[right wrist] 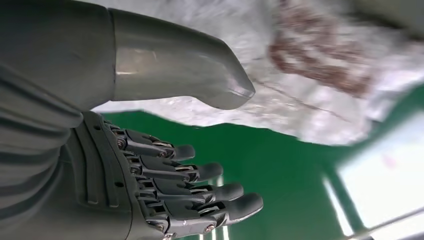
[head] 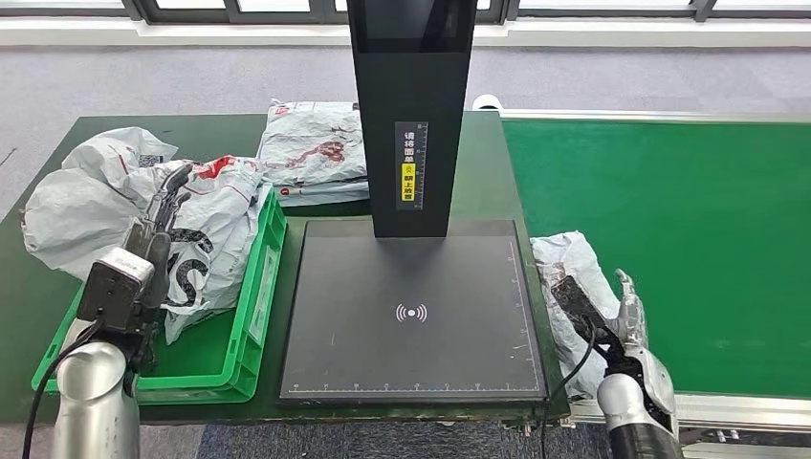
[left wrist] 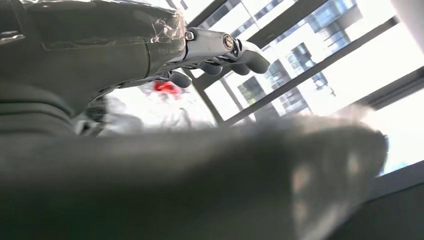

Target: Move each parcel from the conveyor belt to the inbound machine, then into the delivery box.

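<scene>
- A crumpled white parcel (head: 566,273) lies at the near left edge of the green conveyor belt (head: 689,239), just beside the right rim of the inbound machine (head: 411,316); the right wrist view shows its wrinkled plastic with a reddish print (right wrist: 320,65).
- The right hand (head: 626,320) is beside this parcel on the belt side, fingers (right wrist: 200,185) spread and straight, thumb (right wrist: 190,65) by the plastic, holding nothing.
- The inbound machine is a flat dark scan plate with a signal mark at its middle and a black upright column (head: 411,115) at its far side.
- Left of the plate stands the green delivery box (head: 251,306), heaped with white bags (head: 124,206) printed in black and red.
- The left hand (head: 164,203) is over the heap in the box; in the left wrist view its fingers (left wrist: 235,50) are straight, and they grip no bag.
- Another white bag with red print (head: 316,148) lies on the bench (head: 29,296) behind the box, left of the column.
- Grey floor and a window line lie beyond the bench.
</scene>
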Motion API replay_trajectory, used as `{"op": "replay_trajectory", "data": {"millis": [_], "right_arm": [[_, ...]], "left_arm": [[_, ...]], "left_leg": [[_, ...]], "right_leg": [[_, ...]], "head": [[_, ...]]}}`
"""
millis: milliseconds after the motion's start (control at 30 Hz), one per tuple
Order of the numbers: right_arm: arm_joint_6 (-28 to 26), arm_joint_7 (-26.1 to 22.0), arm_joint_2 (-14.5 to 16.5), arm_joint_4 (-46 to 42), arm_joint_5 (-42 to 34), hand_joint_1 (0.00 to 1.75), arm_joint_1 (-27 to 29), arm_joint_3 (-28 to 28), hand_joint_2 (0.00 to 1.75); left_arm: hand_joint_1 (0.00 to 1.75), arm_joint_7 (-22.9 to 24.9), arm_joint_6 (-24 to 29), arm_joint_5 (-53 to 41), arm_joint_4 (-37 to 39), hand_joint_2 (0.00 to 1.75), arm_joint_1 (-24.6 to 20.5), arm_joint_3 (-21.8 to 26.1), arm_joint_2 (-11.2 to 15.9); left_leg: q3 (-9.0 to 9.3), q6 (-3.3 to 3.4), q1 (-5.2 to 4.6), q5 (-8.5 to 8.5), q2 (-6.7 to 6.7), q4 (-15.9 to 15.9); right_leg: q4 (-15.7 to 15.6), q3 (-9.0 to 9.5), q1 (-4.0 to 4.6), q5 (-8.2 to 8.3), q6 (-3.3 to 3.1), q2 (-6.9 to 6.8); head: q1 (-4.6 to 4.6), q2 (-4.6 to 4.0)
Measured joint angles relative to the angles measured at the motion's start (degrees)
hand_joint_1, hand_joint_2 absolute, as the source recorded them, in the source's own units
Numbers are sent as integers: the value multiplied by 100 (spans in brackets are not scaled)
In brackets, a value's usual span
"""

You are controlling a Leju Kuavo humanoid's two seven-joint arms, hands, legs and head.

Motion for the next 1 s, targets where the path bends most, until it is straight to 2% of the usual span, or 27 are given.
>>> {"op": "replay_trajectory", "data": {"millis": [100, 200, 333, 533, 567, 667, 700, 1000], "right_arm": [[584, 237, -238, 596, 1027, 0, -217, 211, 175], [1057, 32, -575, 1243, 1567, 0, -447, 626, 175], [1124, -150, -867, 1754, 1630, 0, -676, 1021, 175], [1309, -258, -1141, 2022, 1594, 0, -827, 1428, 175], [1337, -257, -1179, 2078, 1596, 11, -846, 1487, 175], [1393, -288, -1261, 2237, 1537, 142, -848, 1607, 175], [1395, -313, -1278, 2276, 1506, 175, -845, 1631, 175], [1340, -491, -1463, 2360, 1369, 175, -873, 1821, 175]], "left_arm": [[0, -197, 96, 226, 28, 175, -112, -116, -126], [0, -341, 204, 441, 136, 175, -235, -328, -246], [0, -412, 278, 534, 275, 175, -314, -535, -331], [0, -514, 328, 711, 403, 175, -338, -707, -361], [0, -530, 318, 731, 422, 175, -339, -723, -361], [0, -557, 278, 773, 484, 175, -353, -778, -358], [0, -558, 265, 783, 506, 175, -366, -796, -356], [0, -577, 242, 835, 586, 175, -390, -845, -339]], "left_leg": [[0, 1, -1, 1, -5, 2], [7, 2, -2, 0, -6, 4], [37, 3, -3, -10, 17, 4], [77, 9, 0, -20, 21, 2], [79, 11, 1, -18, 20, 3], [78, 18, -1, -13, 17, 3], [78, 18, -2, -12, 18, 3], [74, 19, -1, -13, 7, 4]], "right_leg": [[-1, 1, -1, 2, 2, -3], [-3, 9, -2, 4, 6, -4], [-8, 28, 1, 3, 6, 14], [-13, 70, 8, -5, 5, 15], [-13, 74, 8, -5, 5, 12], [-12, 77, 1, -1, 8, 7], [-12, 77, 0, 1, 8, 9], [-12, 81, 0, 0, 12, 4]], "head": [[0, 0], [0, -1], [-1, 1], [0, 1], [0, 1], [-5, 1], [-9, 1], [-16, 1]]}}
